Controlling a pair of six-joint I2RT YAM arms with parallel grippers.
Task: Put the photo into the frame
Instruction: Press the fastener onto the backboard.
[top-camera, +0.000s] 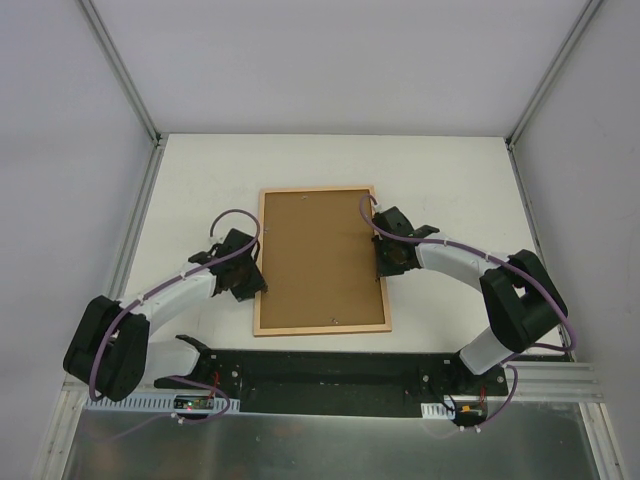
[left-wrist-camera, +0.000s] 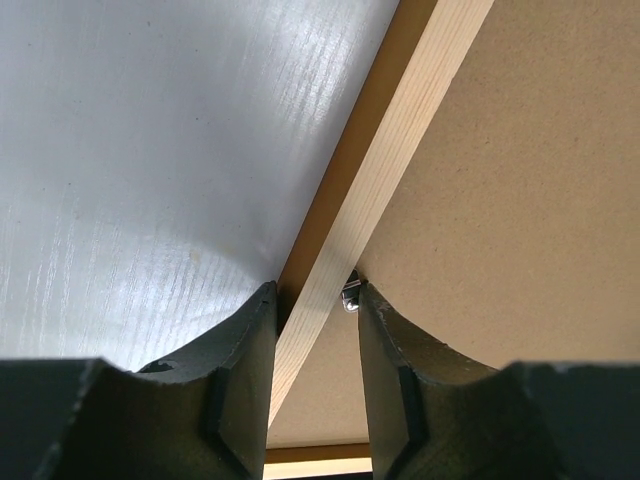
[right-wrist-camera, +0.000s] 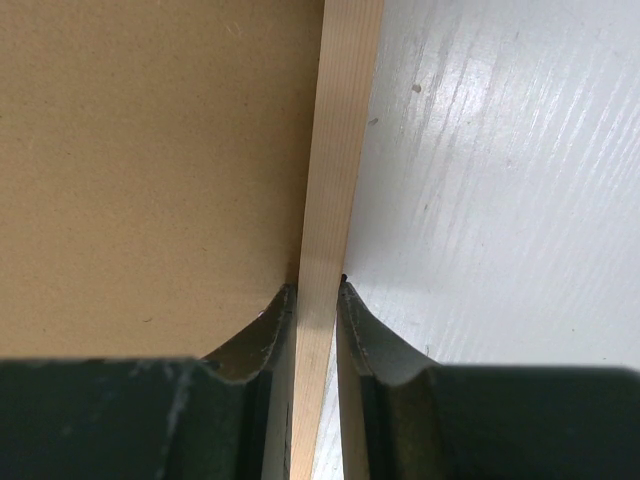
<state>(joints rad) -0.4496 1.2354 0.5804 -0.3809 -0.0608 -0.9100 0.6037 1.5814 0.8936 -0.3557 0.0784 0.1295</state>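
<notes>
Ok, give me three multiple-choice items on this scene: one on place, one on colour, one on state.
1. The right tool sits at the frame's: A right rail; B far rail; C near rail.
2. The backing board is: A white; B brown; C blue.
3. The right tool is: A wide open; B shut on the rail; C holding a cup.
Key: 1 A, the top view shows it at the right edge; 2 B, brown fills the frame; 3 B, its wrist view shows the rail pinched.
</notes>
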